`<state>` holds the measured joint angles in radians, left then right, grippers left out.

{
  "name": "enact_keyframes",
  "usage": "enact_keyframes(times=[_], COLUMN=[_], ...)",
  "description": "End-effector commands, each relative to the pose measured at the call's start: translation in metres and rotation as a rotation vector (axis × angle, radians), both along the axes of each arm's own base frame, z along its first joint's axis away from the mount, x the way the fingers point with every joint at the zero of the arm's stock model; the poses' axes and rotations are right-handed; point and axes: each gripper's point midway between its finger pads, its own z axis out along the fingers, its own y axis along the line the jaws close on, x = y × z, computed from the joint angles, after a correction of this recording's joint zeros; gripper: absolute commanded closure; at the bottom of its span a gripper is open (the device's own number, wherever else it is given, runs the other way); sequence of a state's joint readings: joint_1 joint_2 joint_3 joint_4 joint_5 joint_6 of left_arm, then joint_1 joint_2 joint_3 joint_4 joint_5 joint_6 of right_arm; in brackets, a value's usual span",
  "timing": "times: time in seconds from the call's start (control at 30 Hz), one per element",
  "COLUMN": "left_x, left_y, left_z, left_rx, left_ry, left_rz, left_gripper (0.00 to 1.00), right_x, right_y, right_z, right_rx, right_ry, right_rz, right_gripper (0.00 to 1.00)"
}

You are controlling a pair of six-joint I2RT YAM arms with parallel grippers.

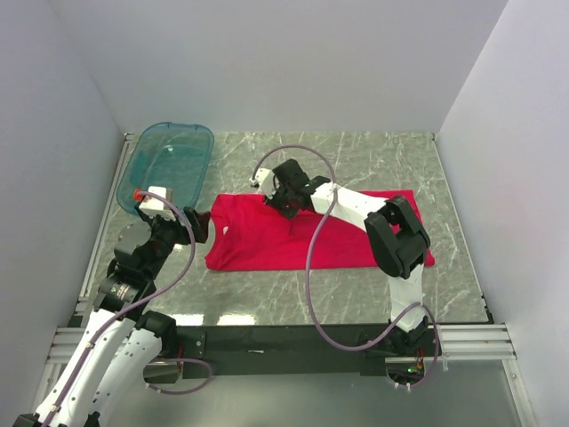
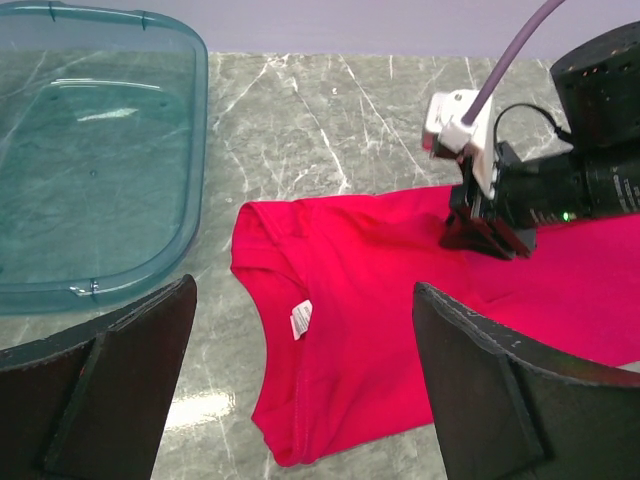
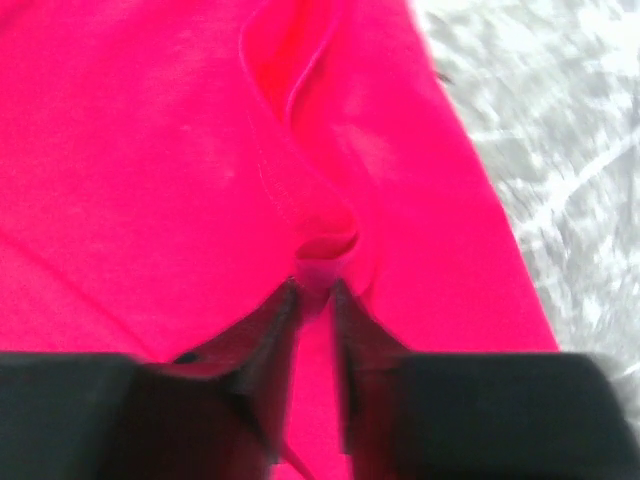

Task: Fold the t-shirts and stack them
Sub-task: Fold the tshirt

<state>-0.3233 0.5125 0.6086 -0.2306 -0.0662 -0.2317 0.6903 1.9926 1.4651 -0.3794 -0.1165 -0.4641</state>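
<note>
A bright red t-shirt lies spread flat across the middle of the marble table, its collar and white label towards the left. My right gripper is down on the shirt's far edge. In the right wrist view its narrow jaws pinch a raised fold of the red cloth. My left gripper hovers wide open just left of the collar, with nothing between its fingers. From the left wrist, the right gripper shows pressed onto the t-shirt.
A translucent teal plastic tub sits at the far left of the table, close to my left arm. White walls enclose the table on three sides. The right arm's cable loops over the shirt.
</note>
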Motion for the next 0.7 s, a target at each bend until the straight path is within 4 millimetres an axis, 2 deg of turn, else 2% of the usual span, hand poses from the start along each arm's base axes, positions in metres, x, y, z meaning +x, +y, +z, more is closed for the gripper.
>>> enact_keyframes(times=[0.0,0.17,0.27,0.33,0.4,0.43,0.47,0.5,0.53,0.57,0.6,0.63,0.67], left_x=[0.001,0.002,0.002,0.002,0.000,-0.001,-0.003,-0.004,-0.007,-0.010,-0.011,-0.015,-0.016], left_y=[-0.005,-0.008,-0.013,-0.020,-0.024,-0.025,-0.029,-0.030,-0.032,-0.037,-0.039,-0.040,-0.044], left_z=[0.003,0.001,-0.001,-0.011,-0.023,-0.028,-0.037,-0.043,-0.056,-0.062,-0.069,-0.079,-0.086], left_rx=[-0.023,-0.029,-0.064,-0.100,-0.183,-0.213,-0.274,-0.302,-0.329,-0.390,-0.413,-0.430,-0.465], left_ry=[-0.014,-0.009,0.013,0.065,0.147,0.178,0.229,0.259,0.309,0.353,0.386,0.430,0.475], left_rz=[-0.018,-0.035,-0.046,-0.065,-0.047,-0.038,-0.024,-0.017,-0.009,-0.001,0.001,0.012,0.023], left_gripper=[0.06,0.06,0.05,0.06,0.06,0.06,0.06,0.07,0.07,0.08,0.11,0.12,0.15], right_x=[0.027,0.041,0.041,0.031,0.014,-0.014,-0.026,-0.035,-0.058,-0.069,-0.077,-0.086,-0.093], right_y=[-0.014,-0.040,-0.052,-0.055,-0.054,-0.047,-0.049,-0.050,-0.049,-0.051,-0.053,-0.057,-0.057], right_z=[0.038,0.046,0.055,0.060,0.076,0.077,0.093,0.097,0.093,0.105,0.107,0.100,0.108], right_rx=[0.113,0.144,0.174,0.187,0.196,0.235,0.262,0.268,0.300,0.318,0.326,0.327,0.344], right_ry=[-0.068,-0.069,-0.049,-0.005,0.014,0.109,0.099,0.088,0.139,0.112,0.105,0.123,0.103], right_rz=[-0.177,-0.291,-0.306,-0.255,-0.109,0.003,0.059,0.125,0.192,0.230,0.256,0.257,0.277], right_gripper=[0.68,0.62,0.60,0.56,0.51,0.51,0.50,0.50,0.50,0.50,0.50,0.50,0.50])
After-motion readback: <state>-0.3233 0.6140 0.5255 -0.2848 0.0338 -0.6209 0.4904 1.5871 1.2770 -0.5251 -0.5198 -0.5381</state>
